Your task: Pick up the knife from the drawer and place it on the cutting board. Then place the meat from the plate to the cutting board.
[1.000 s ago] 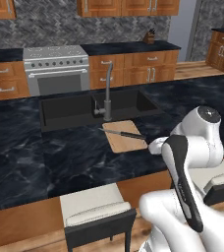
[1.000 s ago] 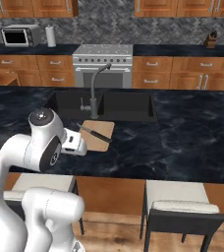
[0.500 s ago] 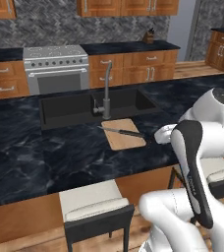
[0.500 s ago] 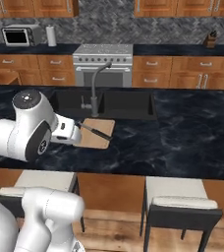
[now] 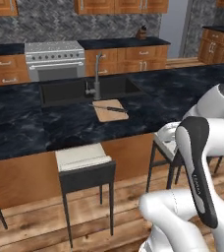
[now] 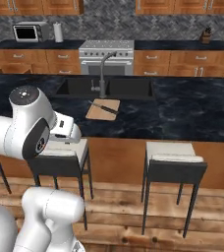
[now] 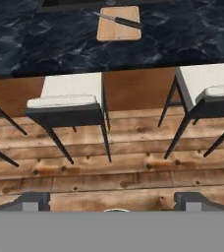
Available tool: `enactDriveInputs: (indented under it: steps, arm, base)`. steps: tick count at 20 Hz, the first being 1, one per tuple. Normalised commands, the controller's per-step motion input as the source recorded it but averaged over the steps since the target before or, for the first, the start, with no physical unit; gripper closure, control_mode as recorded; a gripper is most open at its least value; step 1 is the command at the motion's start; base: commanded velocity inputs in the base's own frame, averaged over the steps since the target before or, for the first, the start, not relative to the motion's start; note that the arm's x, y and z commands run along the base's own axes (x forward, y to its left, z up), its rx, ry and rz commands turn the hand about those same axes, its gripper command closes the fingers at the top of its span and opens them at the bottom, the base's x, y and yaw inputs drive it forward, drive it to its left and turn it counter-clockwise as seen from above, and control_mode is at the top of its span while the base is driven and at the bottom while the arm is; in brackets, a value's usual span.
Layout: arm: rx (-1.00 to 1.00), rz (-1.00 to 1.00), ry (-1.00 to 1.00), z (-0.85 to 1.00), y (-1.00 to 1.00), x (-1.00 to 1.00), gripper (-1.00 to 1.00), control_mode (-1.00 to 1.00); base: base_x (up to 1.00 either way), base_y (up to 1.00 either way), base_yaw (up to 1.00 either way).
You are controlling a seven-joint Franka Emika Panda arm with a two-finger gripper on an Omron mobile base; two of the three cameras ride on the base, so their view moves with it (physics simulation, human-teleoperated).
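The light tan cutting board lies on the black island counter in front of the faucet. Across the board's far edge rests the knife, its dark handle toward the right. My gripper hangs well back from the counter over the wooden floor, open, with nothing between its fingertips. The plate and the meat are out of view.
Two cushioned stools stand between me and the counter's wooden front. A dark sink with a faucet lies behind the board. Stove, microwave and cabinets line the back wall.
The whole picture has shifted: the base has backed away from the counter, so the stools and floor now show in front. The knife stays on the board and the gripper stays open.
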Motion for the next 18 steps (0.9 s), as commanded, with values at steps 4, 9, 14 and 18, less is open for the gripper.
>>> enactDriveInputs:
  steps: [4,9,14,18]
  arm:
    - [0.00,0.00,0.00,0.00,0.00,0.00,-1.00,1.00]
    - [0.00,0.00,0.00,0.00,0.00,0.00,-1.00,1.00]
    - [0.00,0.00,0.00,0.00,0.00,0.00,-1.00,1.00]
    - [0.00,0.00,0.00,0.00,0.00,0.00,-1.00,1.00]
  base:
    - [-1.00,0.91,0.01]
    - [-0.56,1.00,0.01]
    - [0.01,1.00,0.00]
    - [0.35,1.00,0.00]
